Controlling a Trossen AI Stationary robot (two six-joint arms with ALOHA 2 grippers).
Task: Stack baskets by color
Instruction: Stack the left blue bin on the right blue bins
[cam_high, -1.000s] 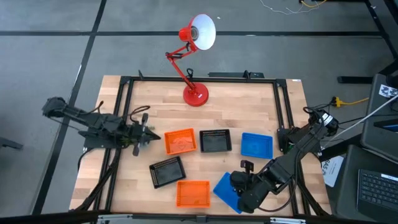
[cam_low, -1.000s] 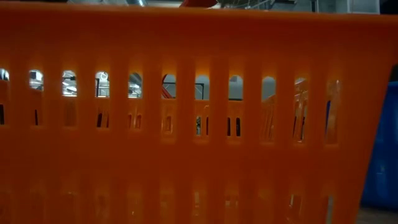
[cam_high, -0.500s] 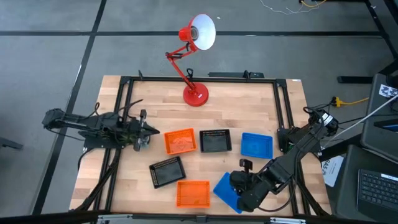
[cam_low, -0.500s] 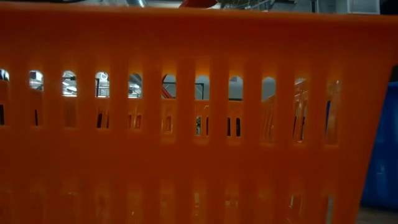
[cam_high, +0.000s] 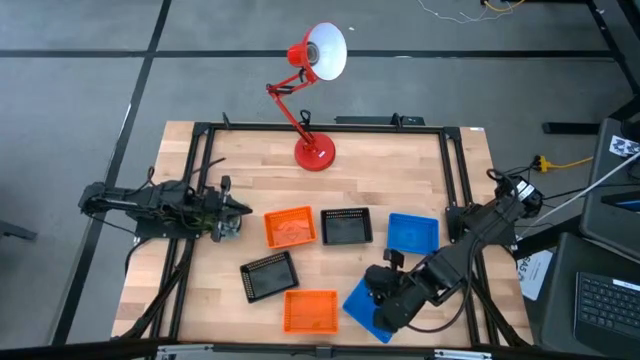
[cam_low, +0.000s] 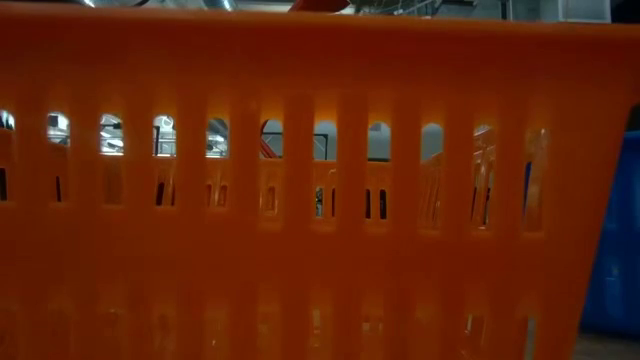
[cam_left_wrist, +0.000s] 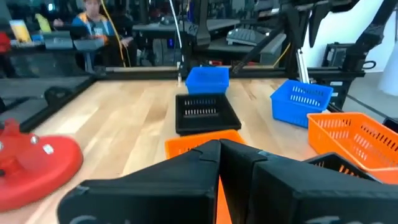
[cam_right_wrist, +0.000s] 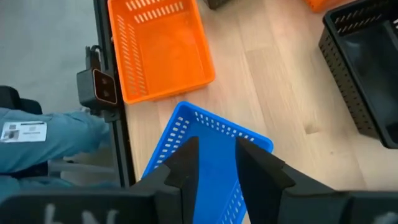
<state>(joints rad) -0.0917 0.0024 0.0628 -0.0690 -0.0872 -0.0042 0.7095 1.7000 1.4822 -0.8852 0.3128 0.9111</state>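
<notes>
No readable writing anywhere; badge on sleeve (cam_right_wrist: 37, 140) beyond tabletop edge illegible.

Right tool (cam_high: 385, 308) at front tabletop (cam_high: 420, 170) edge, fingers (cam_right_wrist: 186, 165) parted above wall of tilted blue basket (cam_high: 362, 303). Just beside: orange basket (cam_high: 310, 310), slotted plastic walls. Beyond: black mesh basket (cam_high: 268, 275); bare wood between.

Left tool (cam_high: 232, 212) pressed together, empty, at left frame rail. Just ahead: second orange basket (cam_high: 290, 227), then second black basket (cam_high: 346, 227), second blue basket (cam_high: 413, 233) in row.

Red lamp (cam_high: 312, 90) at rear edge, well apart.
</notes>
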